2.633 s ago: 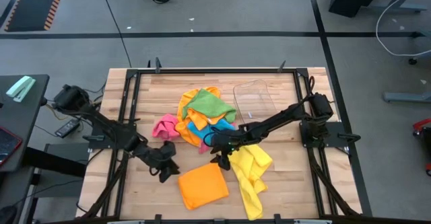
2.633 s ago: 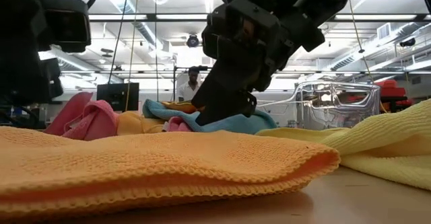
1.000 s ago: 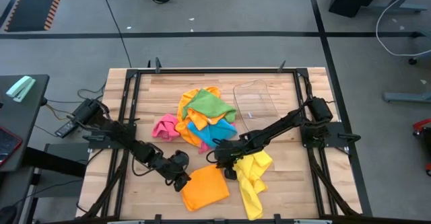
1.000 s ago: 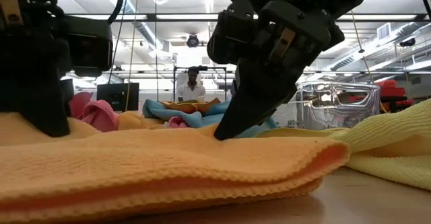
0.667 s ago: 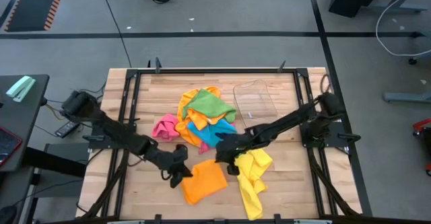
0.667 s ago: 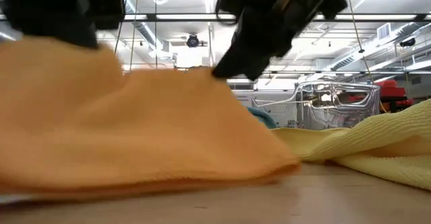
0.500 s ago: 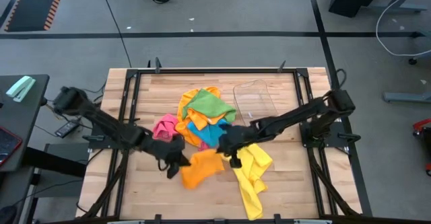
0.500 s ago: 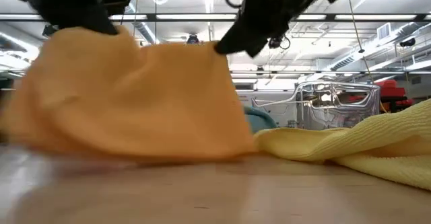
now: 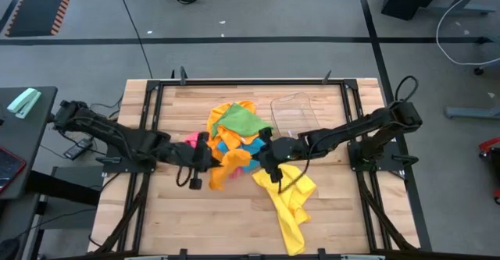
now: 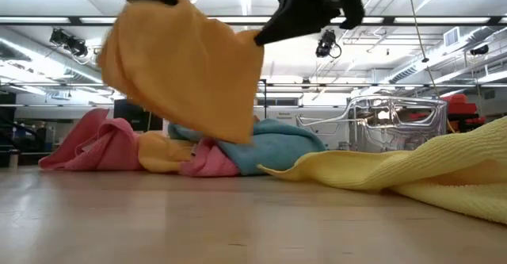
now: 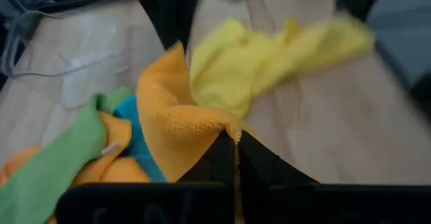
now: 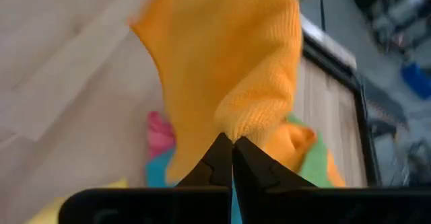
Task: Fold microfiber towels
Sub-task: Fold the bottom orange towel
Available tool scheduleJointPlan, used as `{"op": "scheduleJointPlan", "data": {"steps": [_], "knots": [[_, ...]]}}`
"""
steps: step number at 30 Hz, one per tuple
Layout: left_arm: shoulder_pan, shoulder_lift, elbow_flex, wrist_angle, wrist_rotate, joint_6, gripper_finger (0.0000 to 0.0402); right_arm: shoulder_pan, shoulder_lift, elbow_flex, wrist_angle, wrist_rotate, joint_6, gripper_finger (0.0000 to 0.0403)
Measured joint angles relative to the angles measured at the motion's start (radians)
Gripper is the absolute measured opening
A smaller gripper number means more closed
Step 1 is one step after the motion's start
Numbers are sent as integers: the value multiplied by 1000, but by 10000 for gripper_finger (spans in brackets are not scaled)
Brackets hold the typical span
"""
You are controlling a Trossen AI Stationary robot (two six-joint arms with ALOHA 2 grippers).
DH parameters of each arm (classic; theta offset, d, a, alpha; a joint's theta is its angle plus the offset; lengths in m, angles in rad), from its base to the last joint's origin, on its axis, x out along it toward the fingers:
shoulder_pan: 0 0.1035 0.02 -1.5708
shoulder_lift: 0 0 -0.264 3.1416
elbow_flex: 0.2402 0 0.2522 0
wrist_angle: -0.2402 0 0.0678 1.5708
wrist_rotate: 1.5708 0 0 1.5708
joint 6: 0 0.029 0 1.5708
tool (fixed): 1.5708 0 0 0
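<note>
An orange microfiber towel hangs in the air between my two grippers, its lowest corner in front of the towel pile. My left gripper is shut on its left upper corner and my right gripper on its right upper corner. Behind it, pink, blue, green and orange towels lie bunched on the table's middle. A yellow towel lies crumpled on the wood at the near right. My left gripper pinches the orange towel's upper left corner between its two fingertips, slanting down from the table's left. One layer or several, I cannot tell. The towel hangs below, clear of the table. My right gripper pinches the towel's upper right corner between its fingertips, slanting down from the table's right. The cloth bunches at the tips and hangs slack below them, clear of the table.
A clear plastic tray stands on the table right of the pile, toward the far edge. Bare wood lies along the near edge, left of the yellow towel. The black frame rails run along both sides.
Both grippers, shut on the orange towel, have risen and gone toward the far edge and the pile, each turning about its wrist. The towel, which lay flat near the front edge, has been lifted clear and now hangs spread between them.
</note>
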Motion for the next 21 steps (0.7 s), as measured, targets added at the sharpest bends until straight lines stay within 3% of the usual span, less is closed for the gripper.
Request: {"op": "scheduleJointPlan", "data": {"steps": [5,12,17,21], "knots": [[-102,170,33,-2,1,45,22,87,38,0,-30,-9,-68,11],[-237,402,110,102,7,44,12,184,48,-1,-127,-85,-24,13],[-274,554,170,199,5,29,37,216,49,-44,-131,-131,49,13],[-280,661,260,213,15,-4,33,238,49,-73,-126,-150,89,14]]}}
